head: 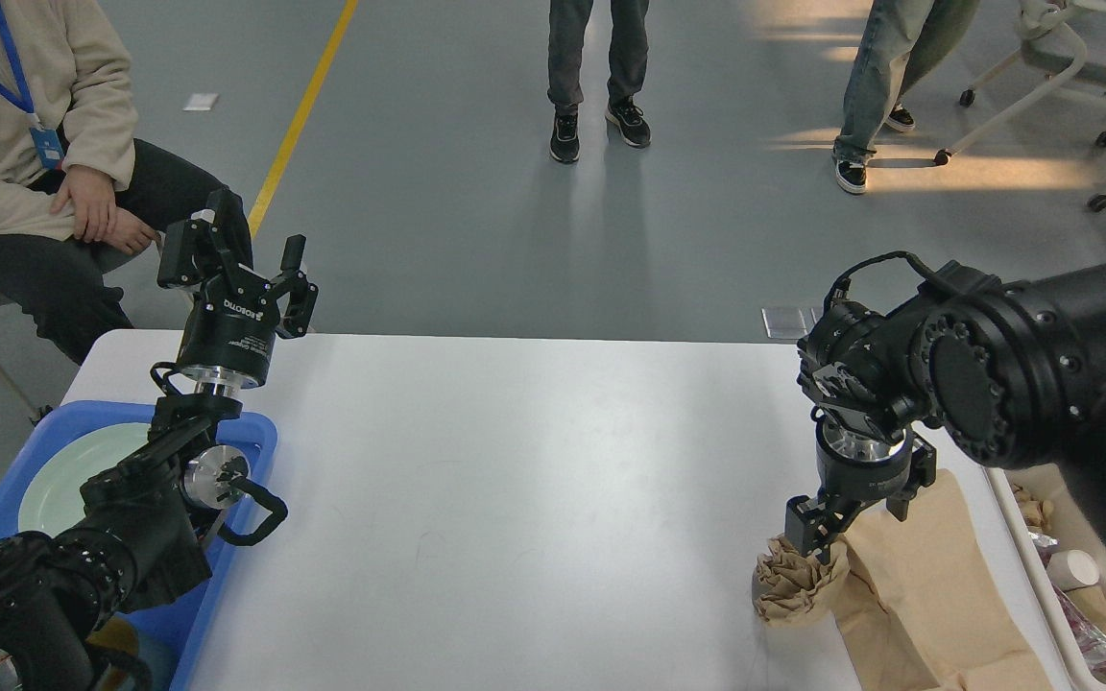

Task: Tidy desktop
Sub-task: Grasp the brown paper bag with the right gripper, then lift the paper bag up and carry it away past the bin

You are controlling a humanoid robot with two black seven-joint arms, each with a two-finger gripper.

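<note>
At the bottom right of the frame a flat sheet of brown paper (927, 595) lies on the desktop (534, 499), the white tabletop that fills the lower middle of the picture, and a crumpled brown paper ball (793, 585) sits just beside the sheet's left edge. Past the table's right edge, at the lower right border, a cream-white bin (1033, 566) holds more crumpled paper and a white cup-like thing. At the lower left a blue tray (246, 432) rests on the desktop's left end with a pale green plate (63, 480) in it, partly hidden by the left arm. The right gripper (846, 523) points downward directly over the paper ball; one finger (803, 528) reaches the top of the ball, and the other finger is over the flat sheet to the right, so the fingers are spread wide apart. Further up on the left, the left gripper (275, 278) is raised above the desktop's far left corner, its fingers spread apart with nothing between them. Beyond the table, at the upper left, a seated person (44, 144) in a beige jacket wears a blue lanyard; a yellow floor line (299, 120) runs up the grey floor, and two standing people's legs (601, 67) and a white chair frame (1062, 86) show along the top.
</note>
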